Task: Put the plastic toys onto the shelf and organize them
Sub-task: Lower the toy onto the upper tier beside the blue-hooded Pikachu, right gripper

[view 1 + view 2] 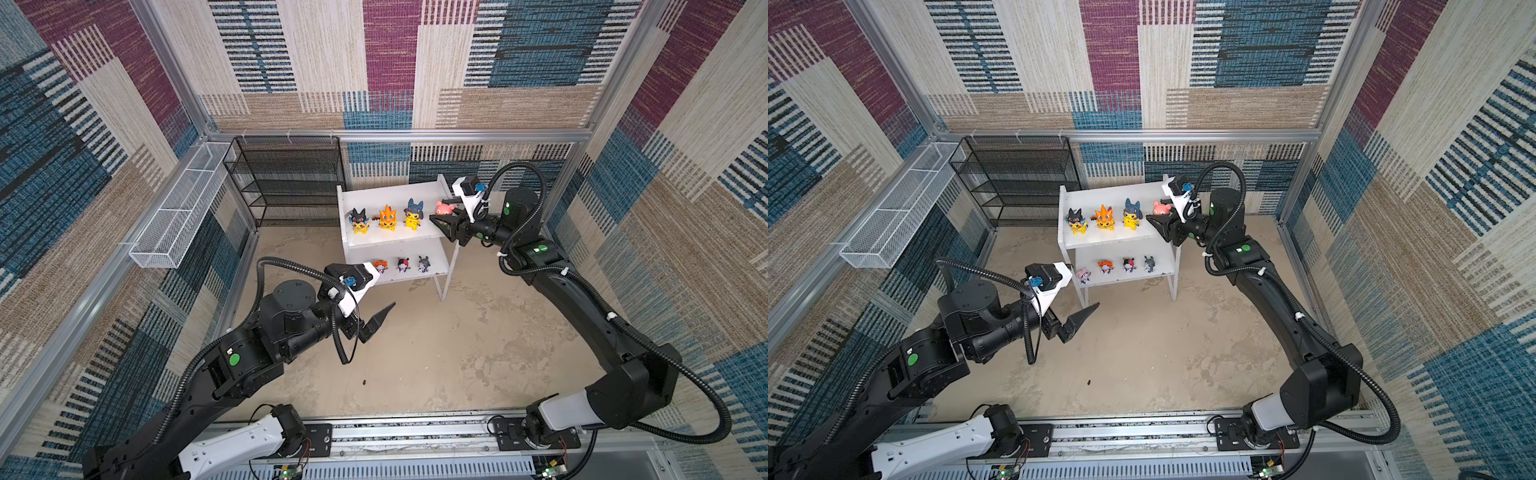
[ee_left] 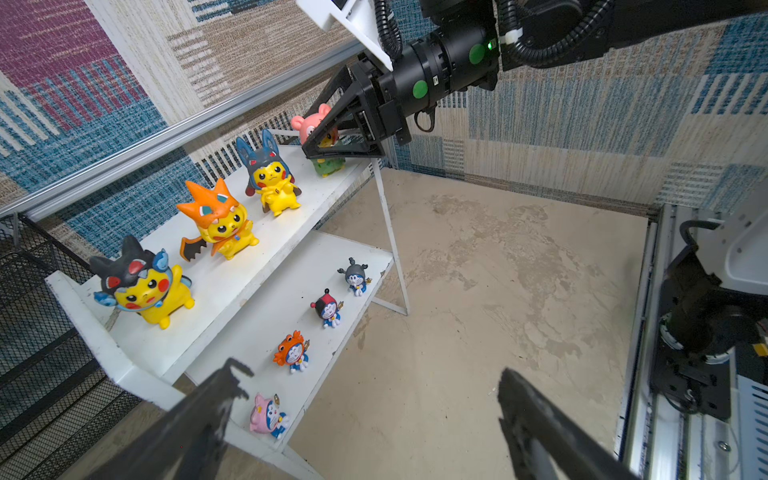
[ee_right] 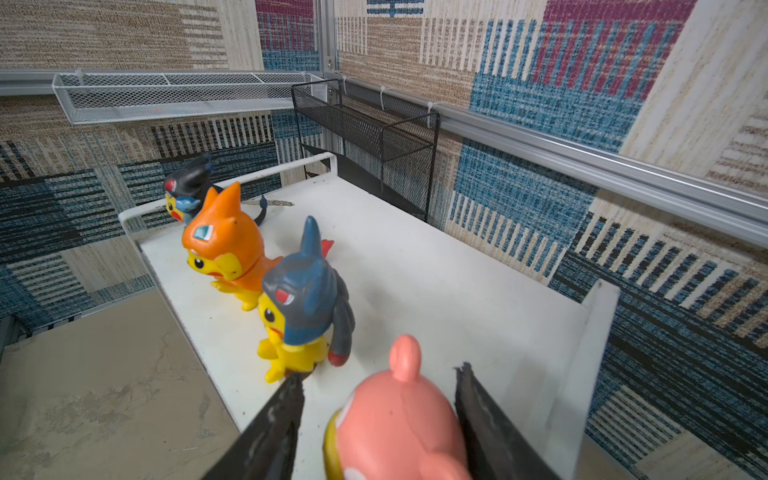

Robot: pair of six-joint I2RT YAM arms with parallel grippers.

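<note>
The white shelf (image 1: 386, 195) (image 1: 1113, 195) stands at the back, right of centre. On its top board are three yellow toys with black (image 1: 359, 221), orange (image 1: 387, 217) and blue (image 1: 412, 214) hoods, then the pink-and-green toy (image 1: 443, 207) (image 3: 399, 419) at the right end. My right gripper (image 1: 440, 226) (image 3: 380, 376) is open, one finger on each side of the pink toy, which stands on the board. Tiny toys (image 1: 1083, 275) (image 1: 1105, 266) (image 1: 1128, 264) line the lower board. My left gripper (image 1: 380, 320) (image 2: 372, 370) hangs wide open and empty over the floor in front of the shelf's left leg.
A black mesh rack (image 1: 286, 178) stands against the back wall, left of the shelf. A white wire basket (image 1: 178, 216) hangs along the left wall. The shelf's raised side panel (image 3: 582, 374) is close beside my right gripper. Sandy floor (image 1: 457, 353) stretches to the front rail (image 1: 415, 432).
</note>
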